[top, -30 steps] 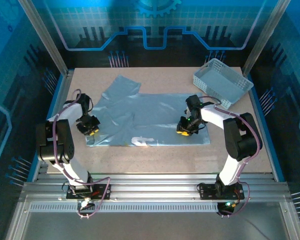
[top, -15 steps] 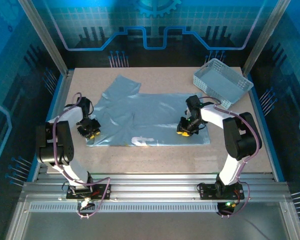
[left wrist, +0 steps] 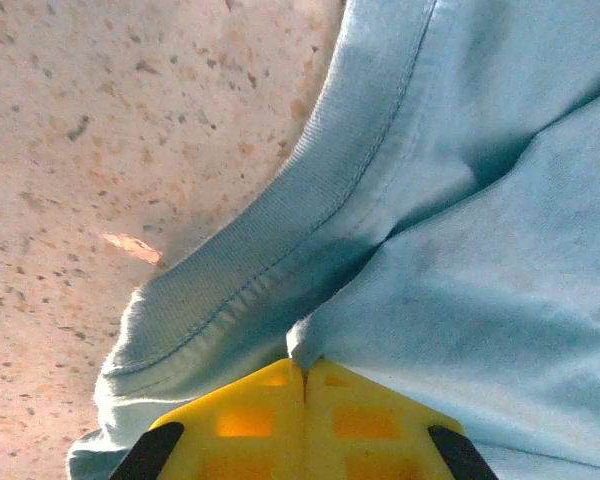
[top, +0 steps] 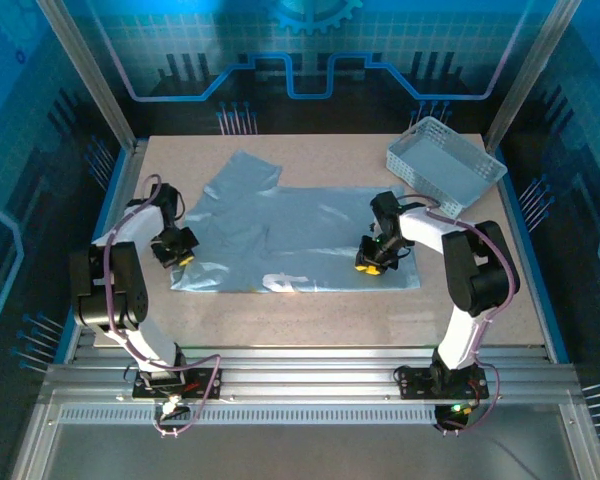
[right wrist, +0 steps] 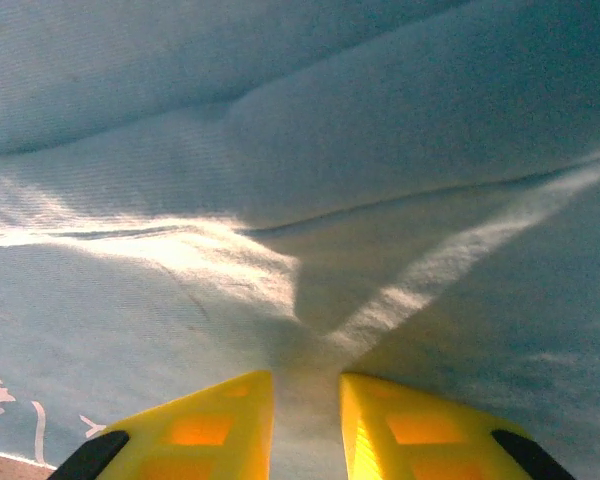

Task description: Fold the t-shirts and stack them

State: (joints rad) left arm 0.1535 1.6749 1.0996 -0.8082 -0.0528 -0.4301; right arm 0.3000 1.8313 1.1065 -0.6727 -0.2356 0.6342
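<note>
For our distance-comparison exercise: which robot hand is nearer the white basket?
Right. The right hand is on the shirt at the end near the basket; the left hand is at the opposite end.

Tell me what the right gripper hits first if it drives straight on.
The t-shirt: a ridge of its cloth sits between the fingers of the right gripper, so contact looks immediate.
</note>
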